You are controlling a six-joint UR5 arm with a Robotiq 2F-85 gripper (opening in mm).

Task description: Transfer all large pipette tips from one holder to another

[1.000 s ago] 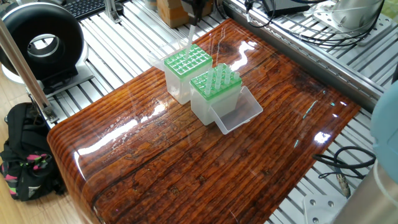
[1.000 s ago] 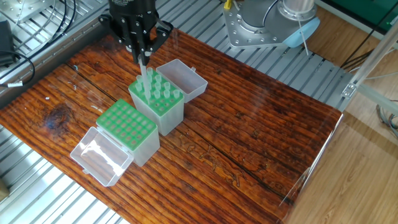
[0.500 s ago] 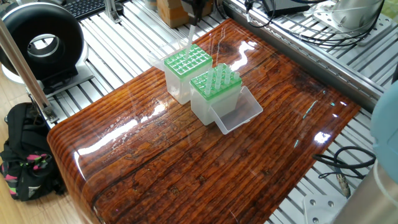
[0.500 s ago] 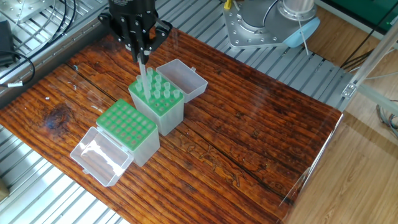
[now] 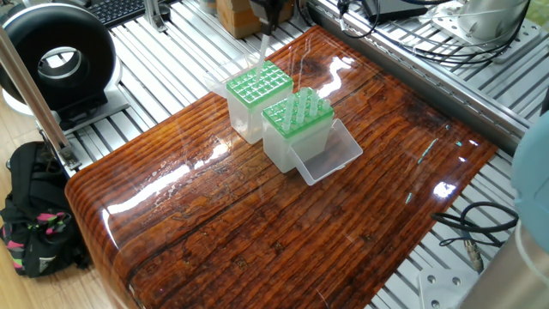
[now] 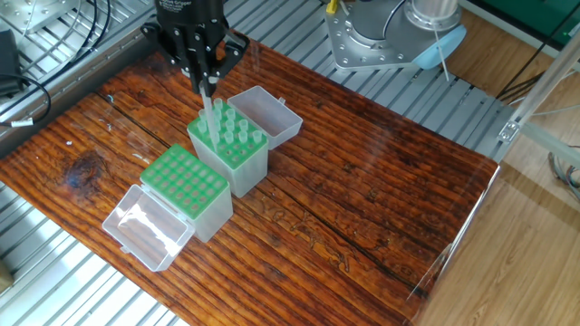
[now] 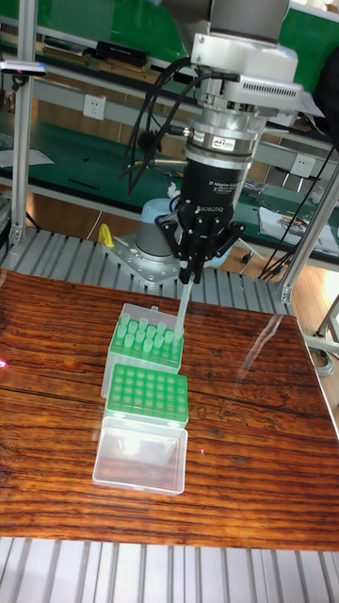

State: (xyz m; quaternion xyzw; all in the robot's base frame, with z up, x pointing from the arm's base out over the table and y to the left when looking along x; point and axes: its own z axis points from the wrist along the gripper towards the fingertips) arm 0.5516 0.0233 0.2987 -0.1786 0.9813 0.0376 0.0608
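Observation:
My gripper (image 6: 206, 80) (image 7: 192, 275) is shut on the top of one large pipette tip (image 6: 208, 113) (image 7: 184, 306), a translucent cone hanging point down. It hangs over the back corner of the green-topped holder (image 6: 237, 161) (image 7: 121, 366) that carries several more tips (image 6: 237, 136) (image 7: 141, 334). The held tip's point is about level with the tops of those tips. The other holder (image 6: 186, 186) (image 7: 148, 396) shows only bare holes in its green rack. In one fixed view both holders (image 5: 257, 86) (image 5: 296, 116) show, while the gripper is mostly cut off at the top edge.
Each holder has a clear hinged lid lying open on the wooden table (image 6: 362, 181): one (image 6: 267, 113) behind the filled holder, one (image 6: 145, 226) (image 7: 141, 452) in front of the bare one. Aluminium rails surround the table. The arm's base (image 6: 390, 36) stands at the far edge.
The gripper has stayed at about the same height, still holding the tip. The holders and lids have not moved.

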